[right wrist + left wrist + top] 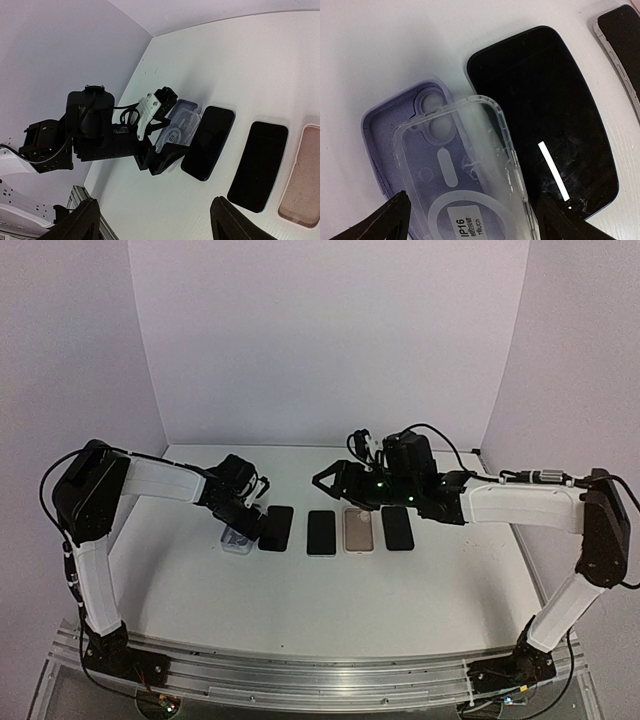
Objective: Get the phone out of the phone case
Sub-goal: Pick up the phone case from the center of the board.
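— The phone (545,110)?
— Black, glossy, left of centre, just beside a clear case (465,170) lying on a purple case (385,130).
— How many?
— Three phones, three empty cases. Left gripper (470,197) spread over the clear case; right gripper (155,200) spread too.

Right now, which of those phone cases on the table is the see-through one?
The clear case at the row's left end, lying on the lilac case, which shows through it. The beige case further right is opaque.
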### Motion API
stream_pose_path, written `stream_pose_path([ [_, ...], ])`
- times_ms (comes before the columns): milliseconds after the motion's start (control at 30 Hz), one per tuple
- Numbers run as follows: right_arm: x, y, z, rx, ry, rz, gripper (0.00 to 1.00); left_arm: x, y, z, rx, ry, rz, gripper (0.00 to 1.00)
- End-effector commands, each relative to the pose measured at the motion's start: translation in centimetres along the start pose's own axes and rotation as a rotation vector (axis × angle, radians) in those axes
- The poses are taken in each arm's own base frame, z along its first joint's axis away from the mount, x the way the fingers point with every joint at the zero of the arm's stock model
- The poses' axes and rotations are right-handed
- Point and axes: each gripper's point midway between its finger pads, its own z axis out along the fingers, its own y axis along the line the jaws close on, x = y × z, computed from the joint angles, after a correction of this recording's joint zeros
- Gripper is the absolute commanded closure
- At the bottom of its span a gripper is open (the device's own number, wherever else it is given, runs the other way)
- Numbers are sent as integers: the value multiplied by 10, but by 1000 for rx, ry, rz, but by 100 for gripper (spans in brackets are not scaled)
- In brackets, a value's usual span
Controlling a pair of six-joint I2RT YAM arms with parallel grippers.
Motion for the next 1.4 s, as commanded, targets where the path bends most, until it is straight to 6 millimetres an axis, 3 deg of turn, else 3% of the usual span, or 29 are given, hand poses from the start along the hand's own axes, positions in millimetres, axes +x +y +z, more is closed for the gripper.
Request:
stream_pose_path([
  [0,-12,20,-10,-47,-32,-23,24,1,2,5,-11,6,-24,11],
  [167,-12,17,-14,-35,-41,-24,24,-4,0,2,3,-3,-40,18],
  [500,-12,18,-13,-40,-39,-27,23,-16,-2,-16,21,-19,-102,43],
  [667,-13,20,-12,-47,-37,-27,23,-23,-2,-26,30,-20,-129,47],
  [733,-14,21,-12,-50,-38,-29,23,-27,-2,-31,32,-27,-135,55],
  [867,-15,23,-13,-56,-38,-36,22,-31,1,-36,18,-36,-138,87],
  [933,-15,24,-13,-59,-39,-37,22,-33,2,-40,14,-38,-139,99],
  [1100,-17,26,-14,-64,-43,-42,22,-40,7,-53,-3,-49,-136,100],
  [1233,-18,29,-15,-71,-42,-60,22,-56,8,-77,8,-100,-117,100],
  [1300,-18,35,-17,-86,-30,-102,22,-67,-4,-91,79,-140,-34,100],
  [1367,-19,45,-23,-108,-7,-187,22,-77,-34,-112,251,-198,148,100],
])
